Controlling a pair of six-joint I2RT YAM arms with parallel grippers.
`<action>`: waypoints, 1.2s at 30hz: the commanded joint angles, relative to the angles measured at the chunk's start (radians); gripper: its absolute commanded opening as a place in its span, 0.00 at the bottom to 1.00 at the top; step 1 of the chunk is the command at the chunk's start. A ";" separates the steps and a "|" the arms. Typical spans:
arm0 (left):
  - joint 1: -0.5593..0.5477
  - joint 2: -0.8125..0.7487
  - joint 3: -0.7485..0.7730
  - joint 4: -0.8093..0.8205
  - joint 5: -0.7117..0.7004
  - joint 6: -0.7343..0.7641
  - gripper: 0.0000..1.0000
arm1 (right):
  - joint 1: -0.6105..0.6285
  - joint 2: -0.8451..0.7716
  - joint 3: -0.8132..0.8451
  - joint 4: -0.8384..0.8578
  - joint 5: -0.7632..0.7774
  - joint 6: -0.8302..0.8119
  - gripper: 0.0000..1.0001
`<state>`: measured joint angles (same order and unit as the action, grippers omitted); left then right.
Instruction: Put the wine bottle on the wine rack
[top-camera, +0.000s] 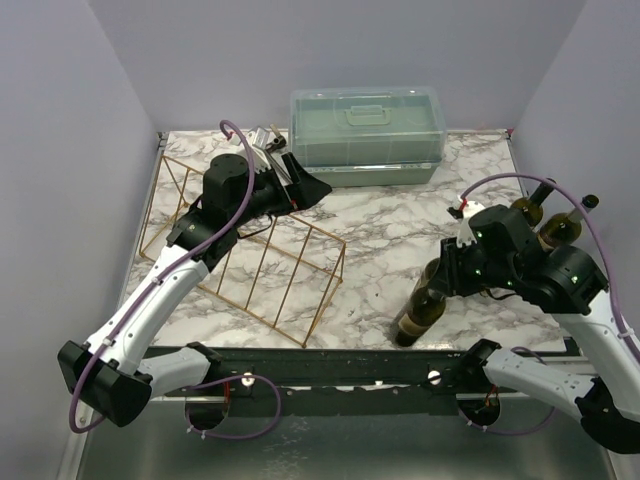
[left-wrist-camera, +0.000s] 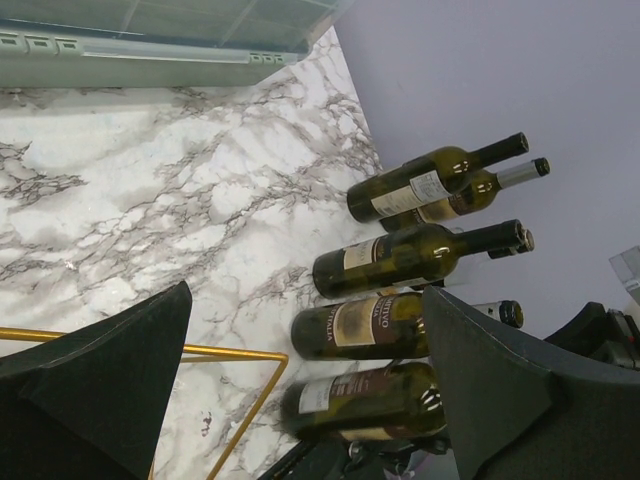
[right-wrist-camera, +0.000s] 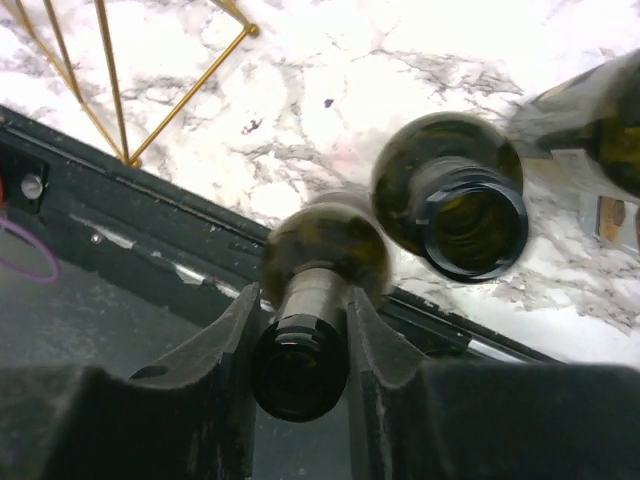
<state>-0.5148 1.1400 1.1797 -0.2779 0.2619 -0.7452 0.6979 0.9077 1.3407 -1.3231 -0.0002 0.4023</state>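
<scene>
The gold wire wine rack (top-camera: 262, 262) lies on the left of the marble table; a corner of it shows in the left wrist view (left-wrist-camera: 215, 352) and in the right wrist view (right-wrist-camera: 185, 95). My right gripper (top-camera: 447, 268) is shut on the neck of a dark green wine bottle (right-wrist-camera: 300, 335), which leans near the table's front edge (top-camera: 420, 312). A second bottle (right-wrist-camera: 450, 205) stands close beside it. My left gripper (top-camera: 305, 188) is open and empty above the rack's far end, its fingers (left-wrist-camera: 100, 385) wide apart.
A translucent green lidded box (top-camera: 367, 135) stands at the back centre. More wine bottles (top-camera: 548, 215) sit at the right behind my right arm; several show in the left wrist view (left-wrist-camera: 405, 258). Small metal items (top-camera: 268, 140) lie left of the box.
</scene>
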 joint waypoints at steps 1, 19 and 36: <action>-0.005 0.009 -0.003 0.015 0.037 -0.005 0.99 | 0.010 0.006 -0.002 -0.016 -0.010 0.017 0.20; -0.164 0.088 0.026 0.040 0.238 0.167 0.99 | 0.010 0.095 0.164 0.096 -0.150 -0.010 0.00; -0.561 0.150 0.003 0.022 0.014 0.523 0.99 | 0.011 0.121 0.185 0.226 -0.231 0.038 0.01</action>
<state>-1.0454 1.2251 1.1320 -0.2562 0.3450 -0.2676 0.7071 1.0363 1.4830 -1.1934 -0.1726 0.4126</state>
